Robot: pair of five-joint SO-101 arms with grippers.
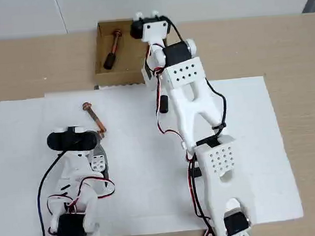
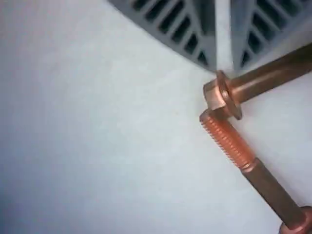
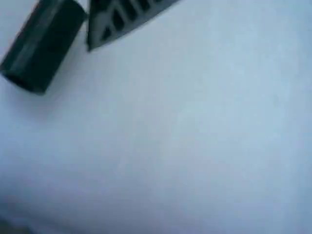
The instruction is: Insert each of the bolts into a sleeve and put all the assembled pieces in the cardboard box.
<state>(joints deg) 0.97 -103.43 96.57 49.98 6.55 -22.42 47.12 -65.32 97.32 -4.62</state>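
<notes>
A copper bolt lies on the white paper, its threaded end touching the head of a second copper bolt. My left gripper sits just above that head, nearly shut, with a thin slit between its grey fingers and nothing in it. In the high view my left gripper is at the first bolt's near end. A black sleeve lies on the paper beside my right gripper; from above, the sleeve is under the right arm. The cardboard box holds one bolt in a sleeve.
The white paper sheet covers the middle of the wooden table. The right arm stretches across the paper up to the box's right side. The paper between the two arms is bare.
</notes>
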